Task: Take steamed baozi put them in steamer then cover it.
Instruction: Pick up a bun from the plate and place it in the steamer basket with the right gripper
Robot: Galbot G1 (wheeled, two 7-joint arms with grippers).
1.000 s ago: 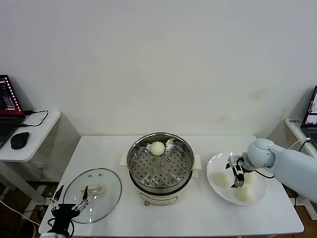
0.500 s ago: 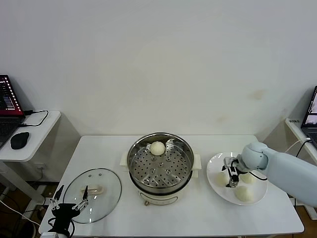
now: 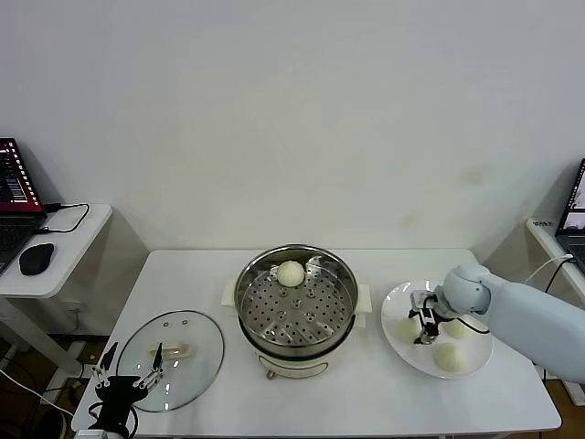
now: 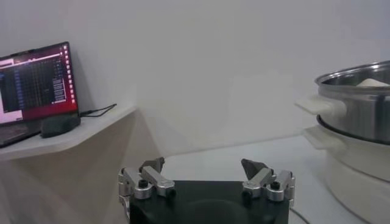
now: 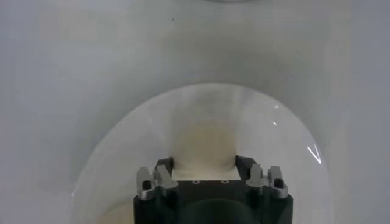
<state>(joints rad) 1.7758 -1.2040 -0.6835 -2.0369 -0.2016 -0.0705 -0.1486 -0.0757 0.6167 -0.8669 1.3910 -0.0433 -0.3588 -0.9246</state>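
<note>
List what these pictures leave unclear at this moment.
- Head view: right gripper hides part of a round cream-white bun on the flat white plate; contact unclear.
- Right wrist view: fingertips sink out of sight against that bun; grip unconfirmed.
- Left wrist view: shiny steel steamer pot cut off by the edge.

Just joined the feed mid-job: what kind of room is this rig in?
Probably a lab or office test bay, not a kitchen: bare white wall, a plain white table holding the steamer, and a laptop on a side desk.
</note>
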